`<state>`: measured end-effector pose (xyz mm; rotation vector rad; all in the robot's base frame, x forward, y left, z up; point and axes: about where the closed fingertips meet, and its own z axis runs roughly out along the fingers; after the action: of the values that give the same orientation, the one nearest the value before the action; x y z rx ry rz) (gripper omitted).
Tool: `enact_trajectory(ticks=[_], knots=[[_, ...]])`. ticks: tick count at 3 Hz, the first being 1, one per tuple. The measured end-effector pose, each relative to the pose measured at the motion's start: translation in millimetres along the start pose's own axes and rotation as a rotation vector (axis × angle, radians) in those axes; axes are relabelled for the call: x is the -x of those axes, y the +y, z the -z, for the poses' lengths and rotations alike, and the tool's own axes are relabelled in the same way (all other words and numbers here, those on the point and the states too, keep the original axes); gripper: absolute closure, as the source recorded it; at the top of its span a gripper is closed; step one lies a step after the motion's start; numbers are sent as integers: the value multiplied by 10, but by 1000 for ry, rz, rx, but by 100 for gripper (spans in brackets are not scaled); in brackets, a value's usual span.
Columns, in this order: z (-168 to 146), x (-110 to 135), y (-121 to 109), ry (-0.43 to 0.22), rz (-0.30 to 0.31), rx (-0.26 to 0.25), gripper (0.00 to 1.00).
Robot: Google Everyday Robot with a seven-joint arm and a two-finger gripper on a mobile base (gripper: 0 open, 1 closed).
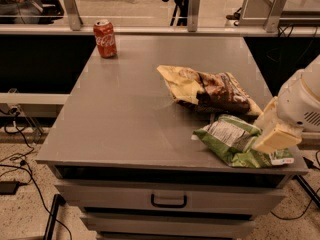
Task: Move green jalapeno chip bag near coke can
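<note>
The green jalapeno chip bag (227,138) lies crumpled at the table's front right corner, with its white label panel facing up. The coke can (105,38) stands upright at the far left corner of the table, far from the bag. My gripper (271,130) comes in from the right on a white arm (302,101) and sits over the right end of the green bag, covering part of it.
A larger yellow-and-brown chip bag (207,88) lies just behind the green bag. The grey table (125,114) has a drawer with a handle (169,201) in front. A railing with posts (193,9) runs behind it. Cables (20,159) lie on the floor at left.
</note>
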<state>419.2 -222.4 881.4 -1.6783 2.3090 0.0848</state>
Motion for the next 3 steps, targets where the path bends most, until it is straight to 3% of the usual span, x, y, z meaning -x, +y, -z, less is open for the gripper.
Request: enact_trajectory(ticks=[1,2,3], knots=[[16,5,5,0,1,-4,87],[31,11,10,0,2,-8,100],[31,11,10,0,2,-8,100]])
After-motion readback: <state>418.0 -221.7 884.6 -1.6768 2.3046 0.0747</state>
